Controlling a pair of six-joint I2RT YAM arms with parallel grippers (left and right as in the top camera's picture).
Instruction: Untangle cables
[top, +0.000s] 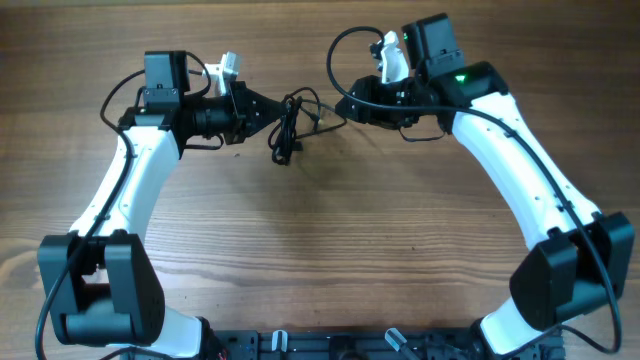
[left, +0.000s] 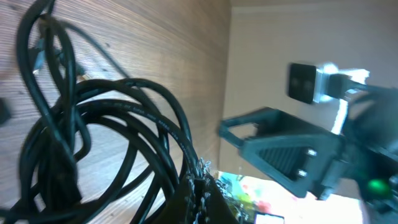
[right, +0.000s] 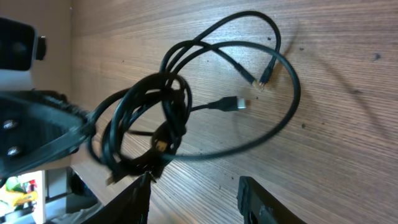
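Observation:
The cables (top: 288, 125) are thin black cords bunched in loose loops above the wooden table, hanging from my left gripper (top: 272, 110), which is shut on the bundle. In the left wrist view the looped cables (left: 118, 124) run into my shut gripper (left: 198, 182). In the right wrist view the cables (right: 155, 124) lie ahead, with small plug ends (right: 235, 104) spread to the right. My right gripper (right: 194, 183) is open just short of the bundle, with bare wood between its fingers (right: 256, 198). From overhead, the right gripper (top: 347, 106) faces the left one across the cables.
The wooden table (top: 330, 240) stretches out in front of both arms. Thick black arm cables (top: 345, 50) loop above the right wrist. The arm bases (top: 100, 290) stand at the table's near edge.

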